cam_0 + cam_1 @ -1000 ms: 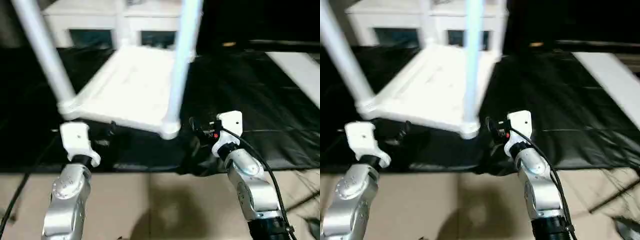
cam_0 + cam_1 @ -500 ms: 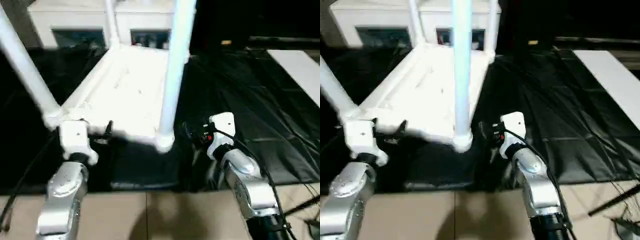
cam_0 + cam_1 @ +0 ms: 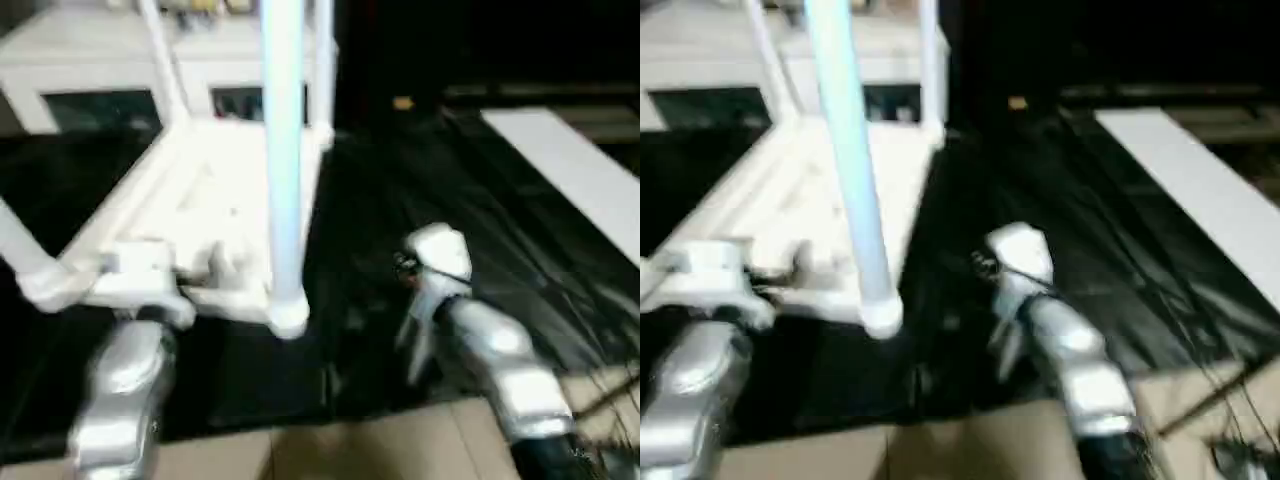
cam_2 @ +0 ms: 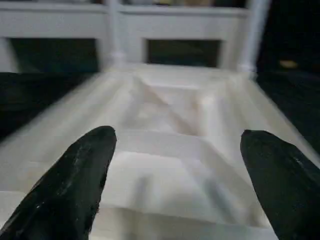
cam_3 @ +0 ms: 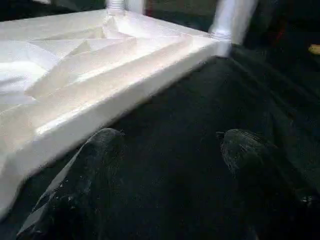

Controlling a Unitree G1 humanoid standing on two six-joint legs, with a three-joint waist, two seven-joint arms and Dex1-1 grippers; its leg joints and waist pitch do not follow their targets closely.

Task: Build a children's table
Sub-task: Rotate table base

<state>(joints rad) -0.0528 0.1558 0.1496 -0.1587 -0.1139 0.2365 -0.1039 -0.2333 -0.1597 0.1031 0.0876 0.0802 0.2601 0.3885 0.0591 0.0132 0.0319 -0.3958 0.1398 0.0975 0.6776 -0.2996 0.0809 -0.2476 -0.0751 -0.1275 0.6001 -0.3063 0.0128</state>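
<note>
1. Left gripper (image 4: 175, 175), left wrist view: both black fingers (image 4: 75, 185) spread wide, nothing between them. Past them lies the white plastic rectangular tabletop (image 4: 170, 125), upside down, X-ribbed underside facing up. A white glass-door cabinet (image 4: 180, 30) stands behind it.
2. Right gripper (image 5: 170, 175), right wrist view: fingers (image 5: 85, 175) apart, empty, over the black plastic sheet (image 5: 200, 100). Tabletop's long edge runs just beside one finger; contact can't be told. One white tube leg stands in the far corner socket (image 5: 220, 35).
3. Left eye view: tabletop (image 3: 200, 200) lies inverted on the black sheet (image 3: 420, 200), at about 10 o'clock from frame centre. Near-right long tapered white tube leg (image 3: 283, 150) stands upright in its round corner socket (image 3: 288, 318). Near-left leg (image 3: 25, 265) leans out toward 9 o'clock. Two more legs rise at the far corners. Left silver forearm (image 3: 125, 390) at 7 o'clock, its white wrist block at the tabletop's near edge. Right silver forearm (image 3: 490, 365) at 5 o'clock, wrist end apart from the tabletop, toward 3 o'clock of the near-right socket. White flat panel (image 3: 570, 170) lies at 2 o'clock on the sheet.
4. Right eye view: same layout. Near-right leg (image 3: 850, 150) upright, right forearm (image 3: 1070, 360) at 5 o'clock of it, beige floor (image 3: 940, 445) along the near edge.
</note>
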